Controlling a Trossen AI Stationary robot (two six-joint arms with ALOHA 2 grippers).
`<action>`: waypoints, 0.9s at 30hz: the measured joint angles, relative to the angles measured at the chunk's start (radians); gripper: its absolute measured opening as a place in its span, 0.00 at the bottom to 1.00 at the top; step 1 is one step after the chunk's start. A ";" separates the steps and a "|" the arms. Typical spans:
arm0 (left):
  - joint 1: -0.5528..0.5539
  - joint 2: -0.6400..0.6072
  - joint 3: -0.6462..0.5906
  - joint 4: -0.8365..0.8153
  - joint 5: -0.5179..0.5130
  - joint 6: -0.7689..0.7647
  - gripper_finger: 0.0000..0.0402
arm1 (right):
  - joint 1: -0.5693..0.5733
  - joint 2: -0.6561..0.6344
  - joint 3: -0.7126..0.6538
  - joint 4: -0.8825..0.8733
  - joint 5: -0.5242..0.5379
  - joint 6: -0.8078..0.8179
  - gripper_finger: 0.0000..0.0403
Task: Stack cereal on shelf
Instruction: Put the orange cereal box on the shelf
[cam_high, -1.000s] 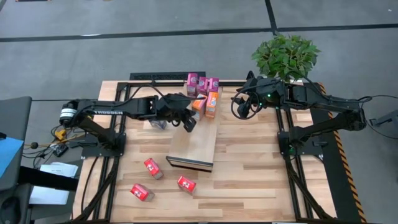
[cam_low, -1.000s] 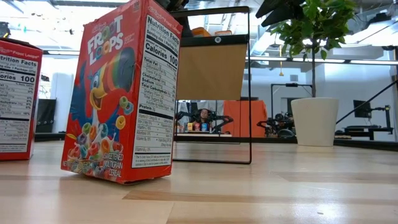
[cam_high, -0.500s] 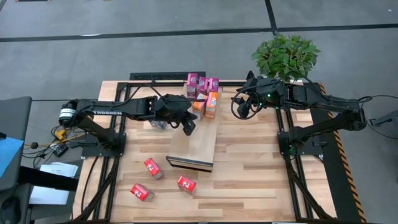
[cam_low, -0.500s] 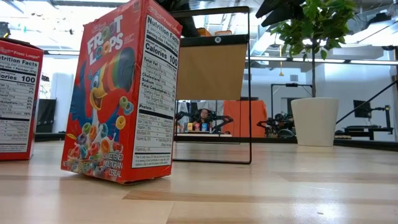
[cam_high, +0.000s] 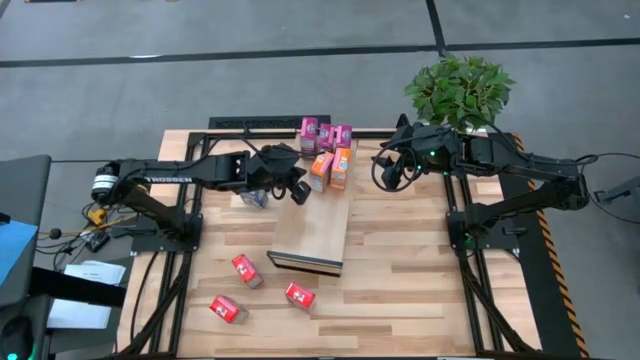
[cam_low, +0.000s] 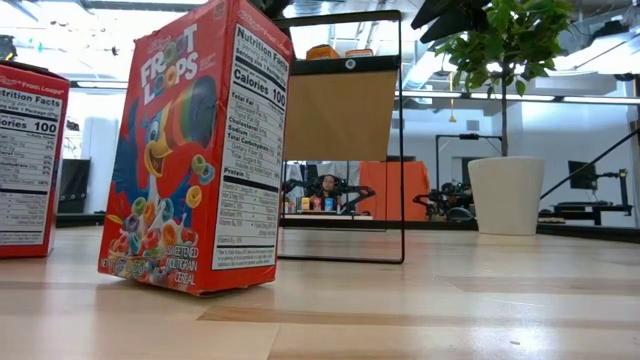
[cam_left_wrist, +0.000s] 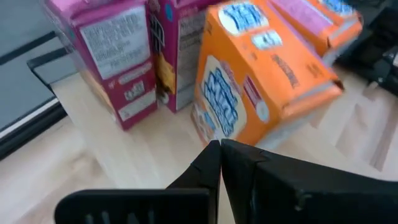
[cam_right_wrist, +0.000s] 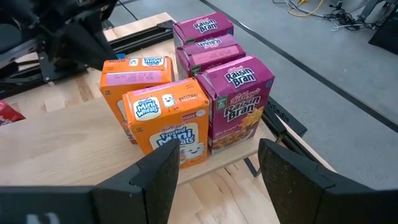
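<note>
Grey floor surrounds the slatted tabletop (cam_high: 400, 290), where the shelf (cam_high: 312, 235) lies mid-surface. At its far end stand 2 orange boxes (cam_high: 331, 168) and 3 magenta boxes (cam_high: 322, 132); 3 red boxes (cam_high: 262, 287) lie scattered off its near end. The left gripper (cam_high: 297, 190), fingers pressed together and empty, hovers at the shelf's far left corner beside the orange boxes. The right gripper (cam_high: 385, 172), fingers apart, waits right of them. Judged step: between placements. Next, the left arm needs to push the crooked left orange box straight.
</note>
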 joint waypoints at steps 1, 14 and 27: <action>0.001 0.000 0.000 0.005 0.002 0.000 0.00 | 0.000 0.000 0.000 0.000 0.000 0.000 0.61; 0.002 0.003 0.000 0.058 0.060 -0.005 0.00 | 0.000 0.000 0.000 0.000 0.000 -0.001 0.61; 0.003 0.024 -0.001 -0.010 0.110 -0.040 0.00 | 0.000 0.000 0.000 -0.005 0.000 -0.002 0.61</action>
